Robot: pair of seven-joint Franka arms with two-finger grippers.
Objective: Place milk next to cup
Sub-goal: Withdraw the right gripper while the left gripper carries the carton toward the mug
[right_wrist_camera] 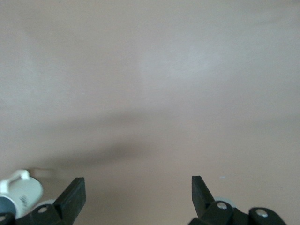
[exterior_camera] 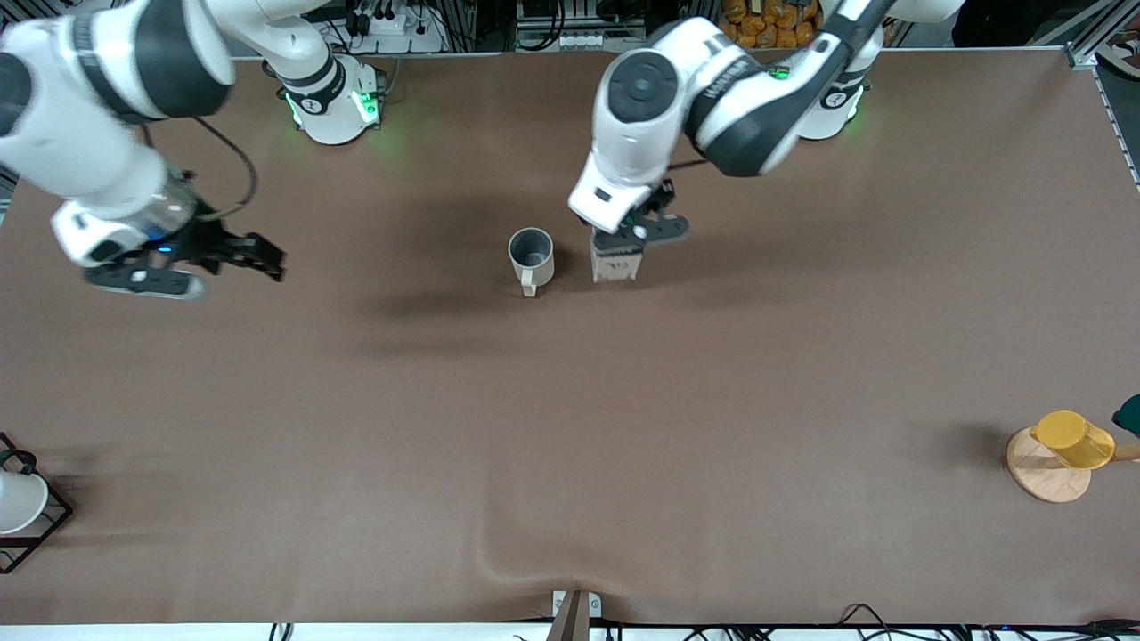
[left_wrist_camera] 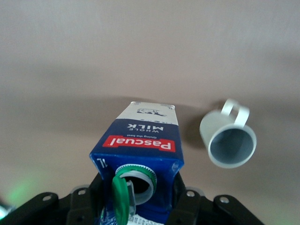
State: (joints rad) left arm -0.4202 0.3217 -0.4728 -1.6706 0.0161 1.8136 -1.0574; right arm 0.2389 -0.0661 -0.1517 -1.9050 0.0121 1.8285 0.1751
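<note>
The milk is a dark blue and white carton with a red label and a green cap flipped open. It is held upright beside the cup, toward the left arm's end of the table, a small gap apart. My left gripper is shut on the carton's top, with its black fingers on either side. I cannot tell whether the carton's base touches the table. The cup is beige-white with a grey inside, its handle toward the front camera. My right gripper hangs open and empty over the right arm's end of the table.
A yellow cup sits on a round wooden stand near the front edge at the left arm's end. A white cup in a black wire frame stands at the right arm's end. The brown cloth has a fold near the front edge.
</note>
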